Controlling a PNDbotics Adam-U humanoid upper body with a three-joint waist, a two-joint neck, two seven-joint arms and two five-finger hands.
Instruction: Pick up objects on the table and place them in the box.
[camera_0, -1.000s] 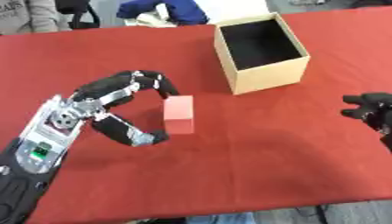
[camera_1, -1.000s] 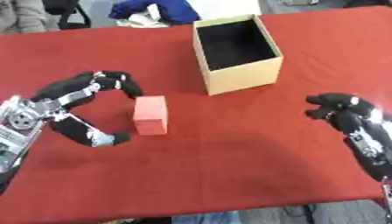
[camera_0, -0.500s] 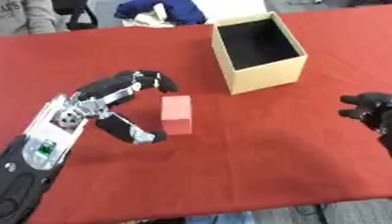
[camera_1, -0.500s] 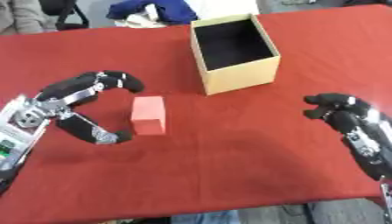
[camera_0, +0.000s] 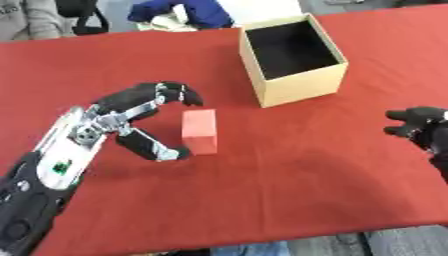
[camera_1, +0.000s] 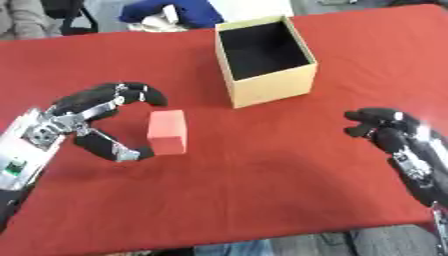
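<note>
A red rectangular block (camera_0: 199, 131) lies on the red table, left of centre. My left hand (camera_0: 107, 121) comes in from the lower left and is spread wide around the block's left side: its fingers (camera_0: 171, 93) arch over the block's far end and its thumb (camera_0: 156, 148) reaches to the near end, at or just short of the block. An open tan cardboard box (camera_0: 291, 59) with a dark, empty inside stands at the back, right of centre. My right hand (camera_1: 388, 131) hovers at the right edge with its fingers stretched out to the left, holding nothing.
The red cloth (camera_0: 262, 190) covers the whole table, whose front edge runs along the bottom of the view. Blue and white fabric (camera_0: 179, 13) lies just past the far edge, left of the box.
My left hand has crept a little to the right, closing in around the block. The block, the box and the right hand have stayed where they were.
</note>
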